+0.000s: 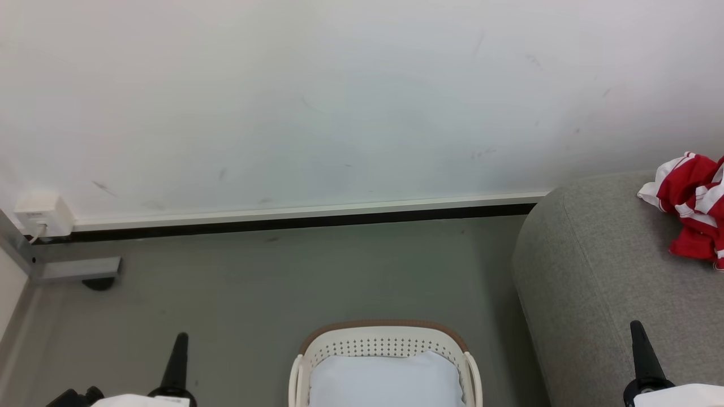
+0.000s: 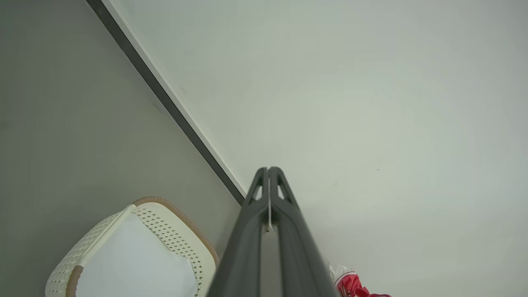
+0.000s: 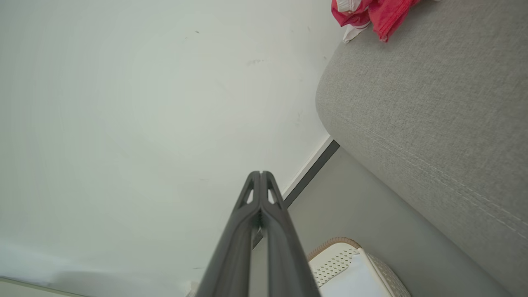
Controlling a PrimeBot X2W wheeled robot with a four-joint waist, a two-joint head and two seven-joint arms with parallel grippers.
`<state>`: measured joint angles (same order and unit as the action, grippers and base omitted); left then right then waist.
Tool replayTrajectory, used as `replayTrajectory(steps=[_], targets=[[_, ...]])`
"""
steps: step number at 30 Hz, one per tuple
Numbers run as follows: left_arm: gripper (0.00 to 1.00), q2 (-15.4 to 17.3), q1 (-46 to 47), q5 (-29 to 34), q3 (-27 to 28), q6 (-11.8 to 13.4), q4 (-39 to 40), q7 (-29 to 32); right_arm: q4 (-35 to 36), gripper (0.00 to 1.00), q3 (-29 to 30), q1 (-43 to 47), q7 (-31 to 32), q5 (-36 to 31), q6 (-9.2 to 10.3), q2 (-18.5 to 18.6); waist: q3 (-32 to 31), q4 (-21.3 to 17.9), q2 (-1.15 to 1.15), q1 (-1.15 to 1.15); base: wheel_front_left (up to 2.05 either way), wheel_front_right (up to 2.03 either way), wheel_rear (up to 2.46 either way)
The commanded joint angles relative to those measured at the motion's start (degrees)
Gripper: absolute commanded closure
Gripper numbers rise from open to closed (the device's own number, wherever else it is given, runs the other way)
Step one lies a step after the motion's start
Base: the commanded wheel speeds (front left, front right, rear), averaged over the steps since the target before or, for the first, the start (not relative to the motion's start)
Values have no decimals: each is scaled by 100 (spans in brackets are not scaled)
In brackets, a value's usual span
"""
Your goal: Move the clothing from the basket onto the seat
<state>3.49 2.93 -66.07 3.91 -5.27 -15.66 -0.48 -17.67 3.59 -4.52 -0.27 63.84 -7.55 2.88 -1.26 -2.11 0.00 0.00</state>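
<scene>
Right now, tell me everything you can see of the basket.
The basket is cream-white plastic, oval, with rows of small holes in its wall and a brown far rim. It stands upright on the grey floor, left of the seat and apart from it. A flat pale pad lies inside. Its near end is cut off.

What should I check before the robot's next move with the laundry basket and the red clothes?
1. Red clothing on the grey seat: ok, it lies bunched on the seat top.
2. Laundry basket free of red garments: cannot tell; a pale pad covers what shows of its inside.
3. Left gripper empty: ok, fingers shut on nothing.
4. Right gripper empty: ok, fingers shut on nothing.
5. Laundry basket upright on the floor beside the grey seat: ok.
</scene>
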Motion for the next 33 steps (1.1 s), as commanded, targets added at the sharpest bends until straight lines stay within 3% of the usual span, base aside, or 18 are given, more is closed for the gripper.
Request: replayTrajectory(steps=[1,33], targets=[[100,8,116,-188,48,-37,67,54,89,100,33,-121,42,182,6,13,4,7,0,0,0,0,0],[100,-33,303,-1729,204,-165,112,482,256,100,214,-193,463,1877,9,7,76,124,0,0,0,0,0]])
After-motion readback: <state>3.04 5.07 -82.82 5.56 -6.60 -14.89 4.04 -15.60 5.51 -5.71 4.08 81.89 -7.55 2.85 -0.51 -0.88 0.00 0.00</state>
